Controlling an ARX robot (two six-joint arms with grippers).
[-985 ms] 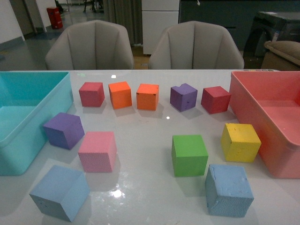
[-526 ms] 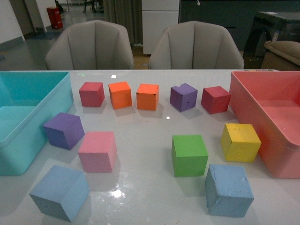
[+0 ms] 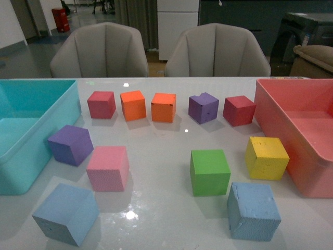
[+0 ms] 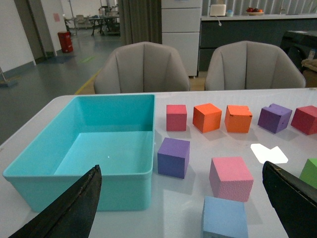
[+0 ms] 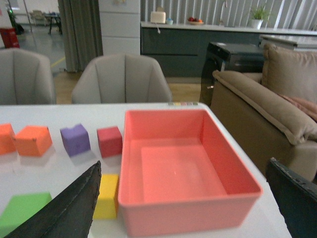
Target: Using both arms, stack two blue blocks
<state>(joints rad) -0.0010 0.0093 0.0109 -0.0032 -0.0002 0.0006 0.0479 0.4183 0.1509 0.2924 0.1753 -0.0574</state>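
Observation:
Two pale blue blocks lie near the table's front edge in the front view: one at the front left (image 3: pixel 66 213), one at the front right (image 3: pixel 253 210). No arm shows in the front view. My left gripper (image 4: pixel 183 210) is open and empty, with its black fingers (image 4: pixel 69 208) wide apart above the table. The left blue block (image 4: pixel 224 217) lies between them, beside the teal bin. My right gripper (image 5: pixel 188 208) is open and empty, facing the pink bin (image 5: pixel 184 171). No blue block shows in the right wrist view.
A teal bin (image 3: pixel 31 130) stands at the left, a pink bin (image 3: pixel 299 130) at the right. Between them lie red (image 3: pixel 101 104), orange (image 3: pixel 133 105), purple (image 3: pixel 203 108), pink (image 3: pixel 107 168), green (image 3: pixel 209 172) and yellow (image 3: pixel 267 158) cubes. Two chairs stand behind the table.

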